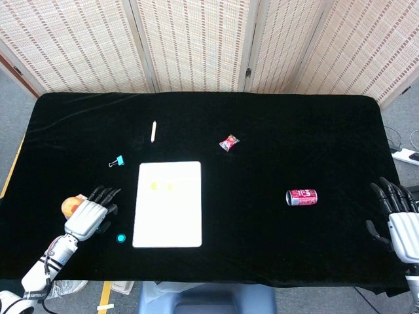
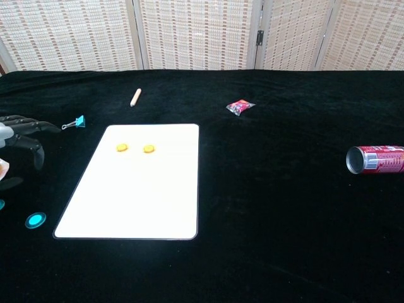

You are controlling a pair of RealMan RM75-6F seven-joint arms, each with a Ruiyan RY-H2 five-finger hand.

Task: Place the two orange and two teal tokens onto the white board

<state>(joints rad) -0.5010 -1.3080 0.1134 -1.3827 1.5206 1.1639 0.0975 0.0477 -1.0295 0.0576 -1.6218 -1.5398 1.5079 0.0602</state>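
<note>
We note a flat white rectangular board (image 2: 136,189) lying on the black cloth-covered counter (image 1: 275,124). Two small round orange tokens sit side by side on the board's far end, one to the left (image 2: 122,148) and one to the right (image 2: 149,149), close together but apart. One round teal token (image 2: 35,219) lies on the counter just off the board's near left corner; at the chest view's left edge we see a sliver of teal (image 2: 1,204), too cut off to identify.

The left robot hand (image 1: 91,212) hovers left of the board, fingers spread and holding nothing, just beside an orange-and-yellow round pastry-like item (image 1: 71,207) and near the teal token (image 1: 120,238). The right robot hand (image 1: 399,216) sits at the counter's right edge, fingers apart, empty.

Elsewhere we record: a blue binder clip (image 2: 77,122) near the board's far left corner, a short tan wooden stick (image 2: 135,96) beyond it, a small red-and-pink wrapped sweet (image 2: 239,106), and a red drink can (image 2: 375,159) lying on its side, well apart to the right.
</note>
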